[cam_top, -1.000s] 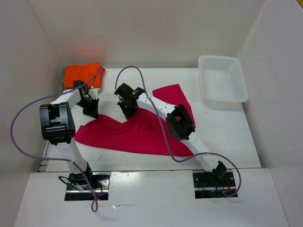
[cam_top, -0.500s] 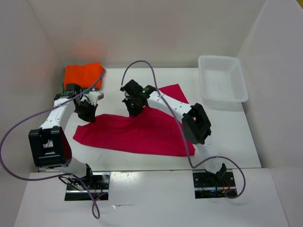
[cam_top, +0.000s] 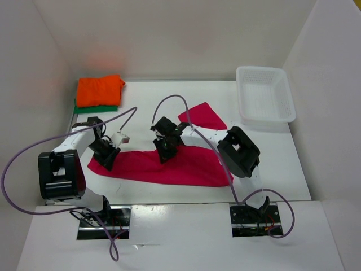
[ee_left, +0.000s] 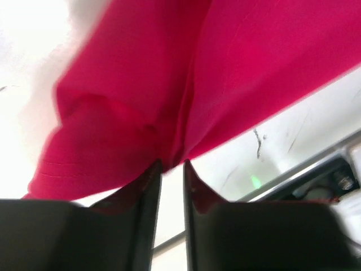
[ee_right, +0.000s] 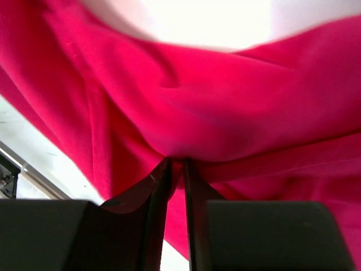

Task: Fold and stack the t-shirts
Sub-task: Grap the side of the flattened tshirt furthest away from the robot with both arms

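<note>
- The left arm (cam_top: 61, 169) rose from its base at the near left edge and folded at a bulky elbow. It reached over the left side of the surface (cam_top: 271, 164), wrist bent downward.
- The left hand (cam_top: 106, 160) pointed down at the left end of the magenta t-shirt (cam_top: 169, 166). Its fingers (ee_left: 148, 186) stood narrowly parted, with pale surface showing through the slit. A pucker of cloth touched their tips.
- The right arm (cam_top: 241, 152) climbed from the near right edge to its elbow, then stretched left toward the middle of the surface.
- The right hand (cam_top: 165, 152) pressed down on the shirt's far edge, near its middle. Its fingers (ee_right: 157, 192) were a thin slit apart, and a fold of cloth met the tips.
- The magenta t-shirt lay as a long band across the near half of the surface, with one flap reaching toward the far edge.
- The orange t-shirt (cam_top: 99, 90) sat folded on the green t-shirt (cam_top: 96, 108) in the far left corner, well apart from both hands.
- A white mesh basket (cam_top: 266, 119) sat in the far right corner.
- Bare surface lay between the magenta band and the basket, and along the far edge between the stack and the flap.
</note>
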Motion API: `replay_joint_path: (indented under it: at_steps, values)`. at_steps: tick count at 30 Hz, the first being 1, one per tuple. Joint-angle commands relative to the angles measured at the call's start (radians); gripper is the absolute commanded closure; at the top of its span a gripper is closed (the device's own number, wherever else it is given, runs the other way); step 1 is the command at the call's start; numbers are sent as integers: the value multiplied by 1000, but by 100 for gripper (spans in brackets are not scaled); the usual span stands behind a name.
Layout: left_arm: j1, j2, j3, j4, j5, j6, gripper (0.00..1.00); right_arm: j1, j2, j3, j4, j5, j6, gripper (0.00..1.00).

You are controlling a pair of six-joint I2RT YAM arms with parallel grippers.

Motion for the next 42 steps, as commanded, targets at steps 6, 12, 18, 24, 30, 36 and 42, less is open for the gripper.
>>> replay_joint_path:
  at_steps: [6, 12, 18, 24, 30, 36, 42]
  values:
    - [-6, -81, 162, -233, 123, 169, 42, 42, -92, -66, 94, -1, -6, 68]
    - [-62, 2, 300, -220, 254, 97, 32, 51, -122, -63, 85, 18, -28, 59]
    - [-244, 105, 277, -39, 248, -81, 31, 39, -182, -32, 41, 72, -28, 51]
    - [-317, 198, 334, 87, 261, -213, 29, -44, -343, -93, 18, 135, 4, 49]
    - [-412, 238, 316, 157, 226, -262, 31, -107, -501, -221, 36, 241, 53, 49]
    - [-455, 196, 216, 199, 107, -262, 51, -175, -616, -293, 47, 278, 99, 49]
    - [-475, 163, 150, 178, 79, -253, 66, -211, -684, -322, 47, 310, 99, 49]
